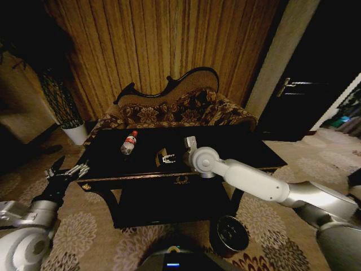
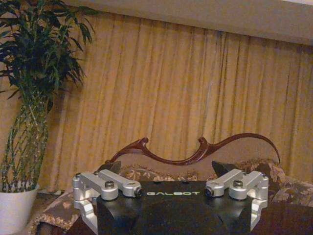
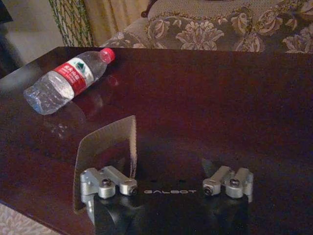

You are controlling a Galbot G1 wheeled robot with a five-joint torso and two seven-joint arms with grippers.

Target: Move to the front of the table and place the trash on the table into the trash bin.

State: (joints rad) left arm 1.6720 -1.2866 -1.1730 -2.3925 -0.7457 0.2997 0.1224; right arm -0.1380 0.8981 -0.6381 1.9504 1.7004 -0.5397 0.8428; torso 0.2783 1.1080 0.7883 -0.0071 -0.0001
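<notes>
The glossy black table (image 1: 237, 148) stands right in front of me. A clear plastic bottle (image 1: 129, 143) with a red cap and label lies on its side at the table's left part, also seen in the right wrist view (image 3: 66, 83). My right gripper (image 1: 166, 158) reaches over the table's middle, low over the top (image 3: 220, 98), and is open (image 3: 168, 182). A brown cardboard piece (image 3: 105, 147) stands upright right against one of its fingers. The dark round trash bin (image 1: 228, 234) sits on the carpet at the table's front right. My left gripper (image 1: 67, 171) hangs open left of the table (image 2: 171, 196).
A floral sofa (image 1: 180, 107) with a curved dark frame stands behind the table, before gold curtains. A white plant pot (image 1: 76, 134) with a tall plant is at the back left. A dark doorway lies at the right. Patterned carpet surrounds the table.
</notes>
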